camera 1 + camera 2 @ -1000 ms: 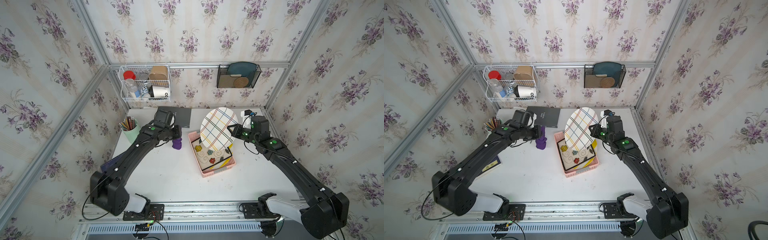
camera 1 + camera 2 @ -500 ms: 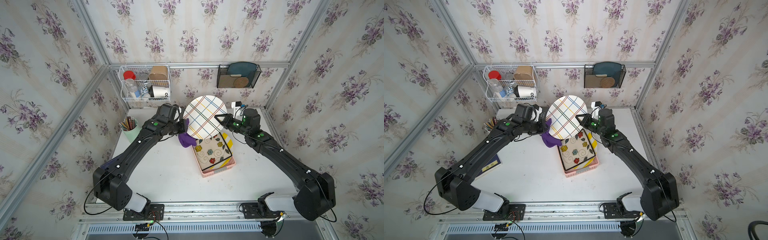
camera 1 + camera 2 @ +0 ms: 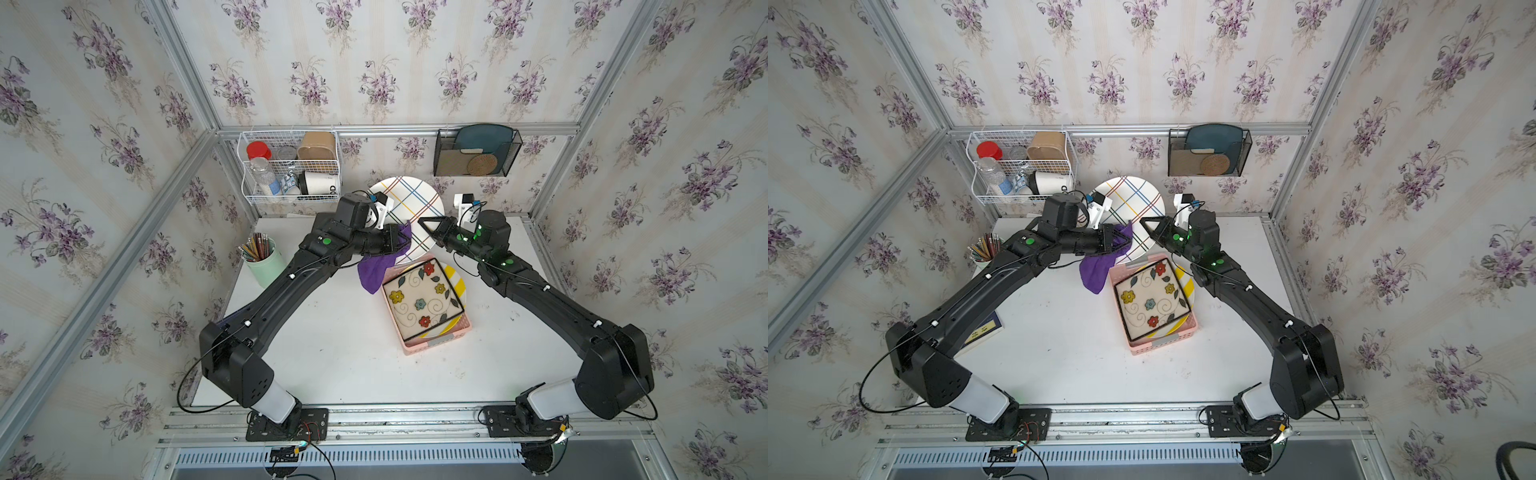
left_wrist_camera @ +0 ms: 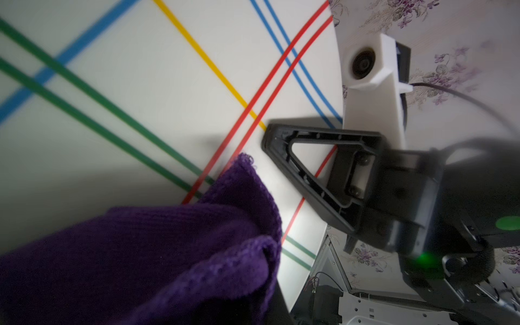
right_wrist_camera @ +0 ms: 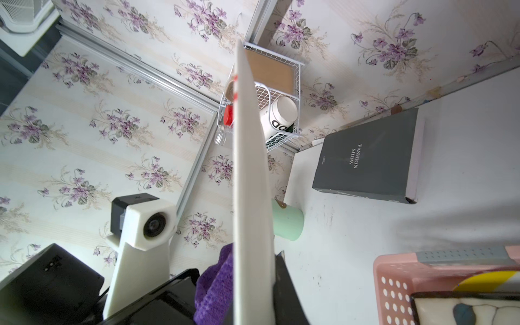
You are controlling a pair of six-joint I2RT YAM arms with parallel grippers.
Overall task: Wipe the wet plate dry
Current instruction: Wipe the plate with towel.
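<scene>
The plate (image 3: 411,199), white with coloured crossing lines, is held up on edge above the back of the table in both top views (image 3: 1131,197). My right gripper (image 3: 422,221) is shut on its rim. In the right wrist view the plate (image 5: 250,183) shows edge-on between the jaws. My left gripper (image 3: 404,241) is shut on a purple cloth (image 3: 376,270), with the cloth bunched against the plate's striped face. The left wrist view shows the cloth (image 4: 140,253) on the plate (image 4: 140,98), hiding my left jaws, with a right finger (image 4: 309,174) on the rim.
A pink basket (image 3: 419,350) below the plate holds a square flowered plate (image 3: 422,301) over a yellow one. A green pencil cup (image 3: 264,259) stands at the left. A wire basket (image 3: 291,170) and black rack (image 3: 476,151) hang on the back wall. A grey book (image 5: 368,166) lies at the back.
The right gripper has carried the plate up from the basket and toward the back left. The left gripper has risen with the cloth and brought it onto the plate's face.
</scene>
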